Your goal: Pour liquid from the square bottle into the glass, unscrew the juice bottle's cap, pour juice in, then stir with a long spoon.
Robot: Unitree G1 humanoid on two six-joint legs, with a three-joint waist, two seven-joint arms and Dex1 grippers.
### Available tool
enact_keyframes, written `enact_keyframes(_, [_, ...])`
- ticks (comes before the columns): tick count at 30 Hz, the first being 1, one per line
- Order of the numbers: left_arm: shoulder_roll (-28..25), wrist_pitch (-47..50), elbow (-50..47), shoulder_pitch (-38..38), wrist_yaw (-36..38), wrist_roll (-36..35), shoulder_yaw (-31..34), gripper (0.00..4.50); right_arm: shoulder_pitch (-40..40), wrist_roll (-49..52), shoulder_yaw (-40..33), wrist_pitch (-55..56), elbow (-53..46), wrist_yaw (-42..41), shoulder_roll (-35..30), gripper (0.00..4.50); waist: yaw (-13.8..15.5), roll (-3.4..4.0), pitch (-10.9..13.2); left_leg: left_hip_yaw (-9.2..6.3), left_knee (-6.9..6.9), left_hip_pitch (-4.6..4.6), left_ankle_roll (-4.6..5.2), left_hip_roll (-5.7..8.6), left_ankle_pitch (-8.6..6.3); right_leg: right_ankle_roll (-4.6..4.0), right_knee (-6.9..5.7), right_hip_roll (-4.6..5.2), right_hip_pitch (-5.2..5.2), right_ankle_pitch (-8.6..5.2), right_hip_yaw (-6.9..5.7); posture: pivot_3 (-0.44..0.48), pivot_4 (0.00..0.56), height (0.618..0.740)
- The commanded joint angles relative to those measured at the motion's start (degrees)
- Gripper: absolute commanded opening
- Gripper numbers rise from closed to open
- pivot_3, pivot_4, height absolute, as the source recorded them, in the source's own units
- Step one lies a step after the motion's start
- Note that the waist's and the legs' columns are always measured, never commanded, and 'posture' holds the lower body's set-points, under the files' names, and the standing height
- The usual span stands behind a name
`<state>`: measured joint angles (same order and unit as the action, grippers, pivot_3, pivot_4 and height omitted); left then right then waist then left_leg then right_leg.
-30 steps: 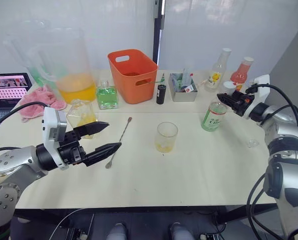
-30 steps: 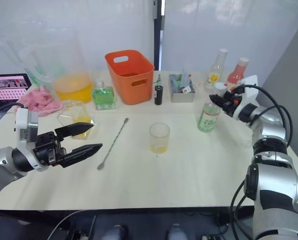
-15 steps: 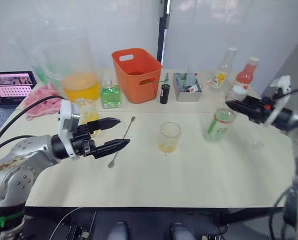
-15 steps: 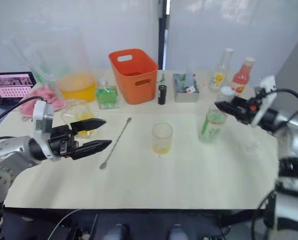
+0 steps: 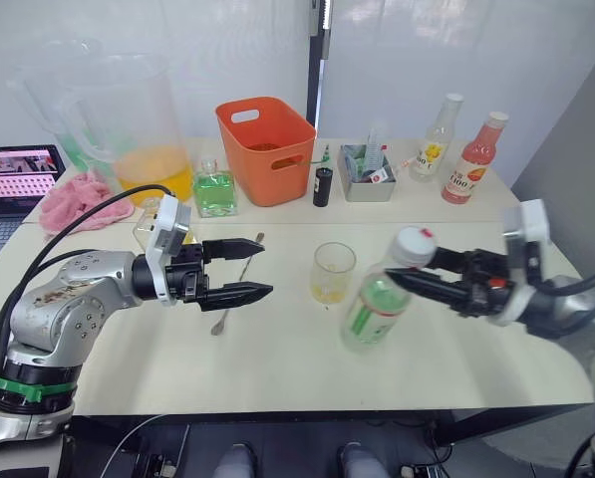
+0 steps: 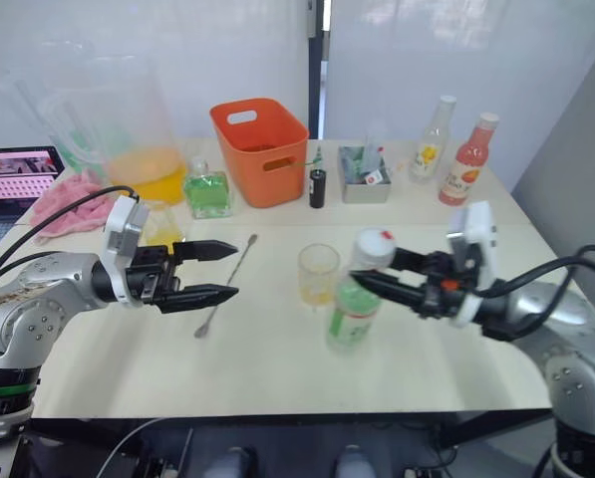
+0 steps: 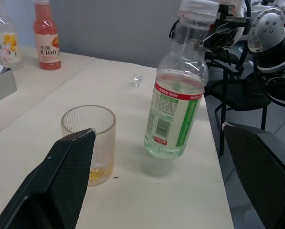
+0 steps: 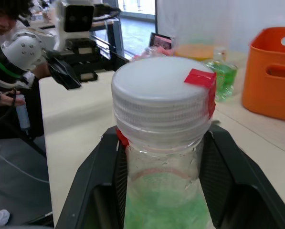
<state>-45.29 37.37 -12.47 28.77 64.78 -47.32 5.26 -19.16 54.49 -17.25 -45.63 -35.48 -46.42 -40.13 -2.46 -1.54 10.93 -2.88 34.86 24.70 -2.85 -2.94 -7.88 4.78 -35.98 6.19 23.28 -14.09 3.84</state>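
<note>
The juice bottle (image 5: 375, 307) with its white cap (image 5: 414, 244) hangs tilted just right of the glass (image 5: 333, 272), base at or barely above the table. My right gripper (image 5: 404, 276) is shut on its neck; the fingers (image 8: 97, 191) flank the neck under the cap (image 8: 163, 98). The glass holds a little yellow liquid. My left gripper (image 5: 267, 267) is open and empty, left of the glass and over the long spoon (image 5: 237, 287) lying on the table. The square bottle (image 6: 162, 225) stands behind my left wrist, partly hidden.
Along the back stand a big pitcher (image 5: 143, 129), a green square bottle (image 5: 214, 191), an orange basket (image 5: 267, 149), a small black bottle (image 5: 322, 186), a grey box (image 5: 367, 171), a slim yellow-label bottle (image 5: 434, 139) and a pink-red bottle (image 5: 473, 159). A pink cloth (image 5: 78, 204) and laptop (image 5: 13, 179) lie far left.
My right gripper has carried the juice bottle from the back right to the front middle, beside the glass. My left gripper has moved right toward the glass, still open.
</note>
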Motion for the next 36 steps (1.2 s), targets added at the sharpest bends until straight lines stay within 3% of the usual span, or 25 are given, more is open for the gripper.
enact_keyframes(1, [-0.6,-0.5,-1.0,0.3,0.6,0.2,1.4,4.50,-2.3,0.2,3.9,1.3,-4.6,4.3,1.6,1.52,0.1,-0.01,0.0,-0.01,0.00,0.00,0.00,0.00,0.00,0.00,0.00,0.00,0.00,0.00,0.00,0.000,0.150,0.740])
enact_keyframes(12, [-2.1,0.1,-4.6,-3.7,-1.7,-0.1,4.8,4.50,0.2,-11.3,15.9,8.7,-0.4,4.2,6.0,1.52,0.6,-0.04,0.0,-0.02,-0.01,0.03,0.00,0.00,0.00,-0.02,0.05,0.00,0.00,-0.01,0.00,0.000,0.150,0.740])
enact_keyframes(22, [-2.7,1.0,-7.5,-6.7,-3.0,-1.2,6.4,4.50,-0.1,-15.0,18.0,10.6,3.2,4.7,8.0,1.52,0.3,-0.06,0.0,-0.03,-0.01,0.00,0.00,-0.01,0.00,-0.06,0.03,-0.01,0.00,-0.01,0.00,0.000,0.150,0.740])
enact_keyframes(24, [-2.7,1.5,-7.8,-7.1,-3.3,-1.4,6.7,4.50,-1.0,-13.2,17.1,9.5,4.3,3.3,7.3,2.58,0.3,-0.06,0.0,-0.02,0.00,-0.03,0.00,-0.01,0.00,-0.10,0.03,-0.01,-0.03,-0.01,0.00,0.000,0.150,0.740])
enact_keyframes(29, [-3.0,2.6,-9.1,-8.3,-4.2,-2.3,7.8,4.50,-4.6,-10.2,15.1,8.7,8.2,-3.2,3.4,4.28,0.3,-0.06,0.0,-0.02,0.00,-0.01,0.00,-0.01,0.00,-0.12,0.04,-0.01,-0.02,-0.01,0.00,0.000,0.150,0.740])
enact_keyframes(36, [-3.6,3.4,-11.0,-9.8,-5.6,-3.4,9.5,4.50,-10.2,-13.1,19.1,13.3,16.0,-20.5,-2.9,4.44,0.3,-0.08,0.0,-0.02,-0.02,0.00,0.00,-0.01,0.00,-0.10,0.07,-0.01,-0.02,-0.02,0.00,0.000,0.150,0.740])
